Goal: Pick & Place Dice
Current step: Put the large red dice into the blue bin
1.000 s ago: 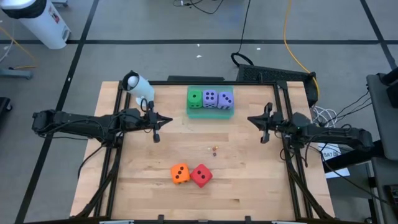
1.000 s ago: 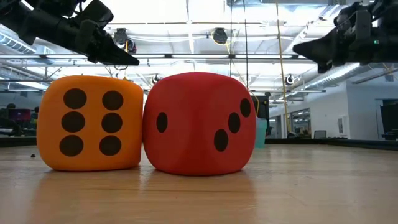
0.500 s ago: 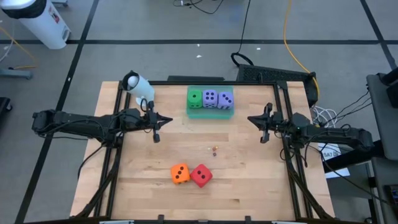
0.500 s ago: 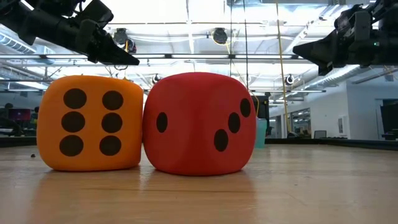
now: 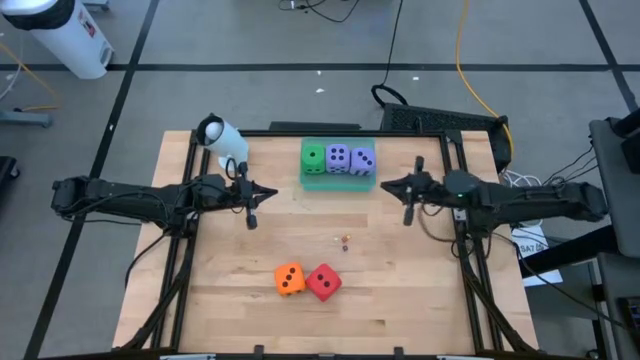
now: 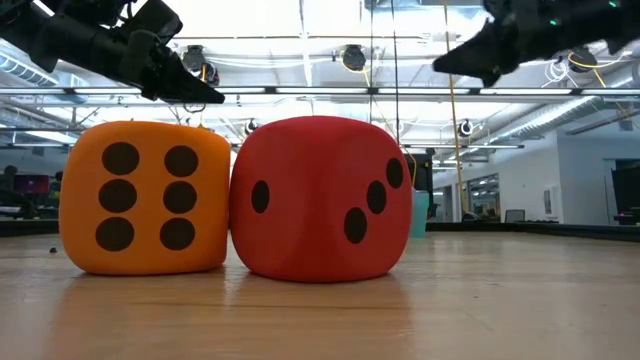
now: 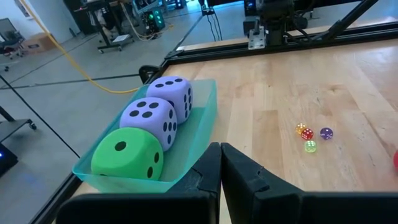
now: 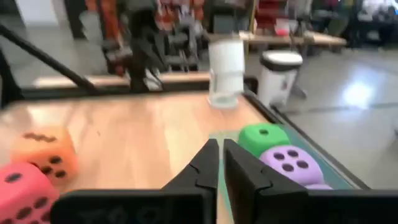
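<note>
A green die (image 5: 313, 156) and two purple dice (image 5: 350, 157) sit in a row in a teal tray (image 5: 338, 181) at the table's far middle. The orange die (image 5: 289, 279) and the red die (image 5: 323, 282) rest on the wood toward the near edge, side by side and touching (image 6: 232, 200). My left gripper (image 5: 272, 192) hovers shut left of the tray, pointing right; its wrist view looks past the shut fingers (image 7: 220, 146) at the tray. My right gripper (image 5: 385, 185) hovers shut just right of the tray, high over the table (image 6: 440, 68), holding nothing (image 8: 221, 142).
Four tiny coloured dice (image 5: 345, 240) lie on the wood between the tray and the big dice, also in the left wrist view (image 7: 309, 134). A white cylinder (image 5: 222, 135) stands at the table's far left corner. Black frame rails (image 5: 185, 260) run along both table sides.
My right gripper has moved toward the table's left, closing in on the tray's right end, and has risen; in the low view it shows higher and farther left. The left arm and all the dice have kept still.
</note>
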Robot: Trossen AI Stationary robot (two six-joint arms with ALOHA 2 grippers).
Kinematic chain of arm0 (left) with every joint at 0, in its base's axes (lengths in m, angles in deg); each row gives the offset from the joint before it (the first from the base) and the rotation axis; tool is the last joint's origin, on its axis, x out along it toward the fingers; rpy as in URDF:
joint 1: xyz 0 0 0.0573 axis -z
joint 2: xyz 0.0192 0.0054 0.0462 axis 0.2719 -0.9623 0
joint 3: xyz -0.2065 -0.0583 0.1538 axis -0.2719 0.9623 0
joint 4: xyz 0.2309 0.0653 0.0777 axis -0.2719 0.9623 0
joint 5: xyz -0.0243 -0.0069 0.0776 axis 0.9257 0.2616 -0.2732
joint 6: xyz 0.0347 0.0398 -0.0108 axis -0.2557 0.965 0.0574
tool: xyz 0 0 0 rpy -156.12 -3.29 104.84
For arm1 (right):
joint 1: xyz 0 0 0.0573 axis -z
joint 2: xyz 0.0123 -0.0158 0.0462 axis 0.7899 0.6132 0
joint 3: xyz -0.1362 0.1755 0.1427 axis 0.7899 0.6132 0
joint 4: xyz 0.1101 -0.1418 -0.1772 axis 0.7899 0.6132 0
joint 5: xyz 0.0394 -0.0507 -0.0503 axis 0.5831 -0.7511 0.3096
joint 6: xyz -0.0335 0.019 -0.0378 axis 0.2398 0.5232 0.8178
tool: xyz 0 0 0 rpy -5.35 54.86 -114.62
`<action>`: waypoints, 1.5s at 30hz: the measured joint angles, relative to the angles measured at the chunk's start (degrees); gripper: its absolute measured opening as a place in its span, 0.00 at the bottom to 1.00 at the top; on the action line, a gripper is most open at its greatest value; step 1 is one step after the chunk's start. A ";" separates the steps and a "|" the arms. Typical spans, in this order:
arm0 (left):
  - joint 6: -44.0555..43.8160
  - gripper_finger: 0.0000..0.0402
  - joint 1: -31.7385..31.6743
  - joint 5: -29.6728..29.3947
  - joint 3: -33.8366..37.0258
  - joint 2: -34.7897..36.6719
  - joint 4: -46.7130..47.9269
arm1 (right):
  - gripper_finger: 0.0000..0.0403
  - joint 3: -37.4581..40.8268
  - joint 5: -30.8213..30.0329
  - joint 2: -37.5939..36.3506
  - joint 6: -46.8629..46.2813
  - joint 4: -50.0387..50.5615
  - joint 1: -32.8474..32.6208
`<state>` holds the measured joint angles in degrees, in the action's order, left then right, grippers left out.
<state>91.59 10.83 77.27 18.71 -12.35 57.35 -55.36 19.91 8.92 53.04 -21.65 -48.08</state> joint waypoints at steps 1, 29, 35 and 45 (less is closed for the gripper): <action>-0.05 0.05 0.00 0.01 0.00 0.01 0.00 | 0.08 -1.40 -0.50 2.07 0.18 0.32 -0.40; -1.15 0.05 0.00 0.34 0.00 0.01 -0.93 | 0.98 -5.74 2.77 24.25 -2.19 -13.02 -10.31; -2.23 0.05 0.00 0.42 -0.02 0.02 -1.39 | 0.99 -8.62 8.53 33.10 -11.01 -16.48 -12.63; -4.16 0.05 0.00 0.47 -0.02 0.02 -1.41 | 0.99 -29.21 17.43 46.78 -12.86 0.17 -17.98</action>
<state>87.44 10.83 77.74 18.69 -12.34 55.94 -84.57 37.34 55.70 40.18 -21.48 -66.06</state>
